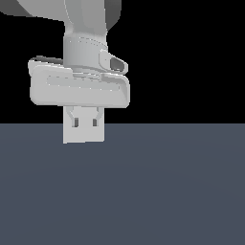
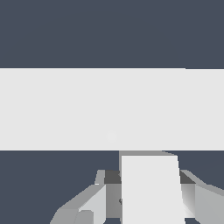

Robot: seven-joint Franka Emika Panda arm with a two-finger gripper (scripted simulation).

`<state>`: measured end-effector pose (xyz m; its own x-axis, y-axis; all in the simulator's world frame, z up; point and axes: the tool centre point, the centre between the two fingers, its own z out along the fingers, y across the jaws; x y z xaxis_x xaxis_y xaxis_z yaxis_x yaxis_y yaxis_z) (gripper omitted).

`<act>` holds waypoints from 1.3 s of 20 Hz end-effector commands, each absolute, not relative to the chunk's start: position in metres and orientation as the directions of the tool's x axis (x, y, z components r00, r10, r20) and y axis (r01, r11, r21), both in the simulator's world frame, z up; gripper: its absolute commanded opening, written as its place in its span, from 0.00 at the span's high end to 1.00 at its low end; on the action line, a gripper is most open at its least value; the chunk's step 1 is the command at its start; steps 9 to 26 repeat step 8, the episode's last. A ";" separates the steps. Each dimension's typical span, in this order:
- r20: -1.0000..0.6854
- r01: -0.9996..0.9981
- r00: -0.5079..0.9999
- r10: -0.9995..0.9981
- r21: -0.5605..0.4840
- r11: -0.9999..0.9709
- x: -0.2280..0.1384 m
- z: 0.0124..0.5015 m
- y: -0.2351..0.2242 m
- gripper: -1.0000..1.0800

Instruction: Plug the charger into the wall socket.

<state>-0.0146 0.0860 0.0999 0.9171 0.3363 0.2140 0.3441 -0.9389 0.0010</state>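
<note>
- In the wrist view our tool [image 2: 148, 197] sits closed on the charger [image 2: 151, 188], fingers flanking the white block.
- Beyond it stands the wall socket [image 2: 65, 109], broad and white, directly ahead; holes not discernible.
- The dark desk [image 1: 167, 191] lies underneath.

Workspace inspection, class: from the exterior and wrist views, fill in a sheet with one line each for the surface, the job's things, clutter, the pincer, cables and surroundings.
Surface: plain dark grey-blue floor, bare where visible.
Charger: white block held between the fingers, also seen below the hand in the exterior view.
Wall socket: broad white band ahead of the charger in the wrist view, apart from it; its holes cannot be made out. In the exterior view, a pale square plate at the fingers.
Clutter: nothing seen.
Pincer: pointing down, closed on the charger.
Cables: nothing seen.
Surroundings: black background above the floor.
</note>
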 end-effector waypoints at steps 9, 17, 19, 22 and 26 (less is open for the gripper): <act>0.214 0.344 0.917 0.336 0.000 -0.939 -0.007 0.100 0.089 1.00; 0.214 0.344 0.917 0.336 0.000 -0.939 -0.007 0.100 0.089 1.00; 0.214 0.344 0.917 0.336 0.000 -0.939 -0.007 0.100 0.089 1.00; 0.214 0.344 0.917 0.336 0.000 -0.939 -0.007 0.100 0.089 1.00; 0.214 0.344 0.917 0.336 0.000 -0.939 -0.007 0.100 0.089 1.00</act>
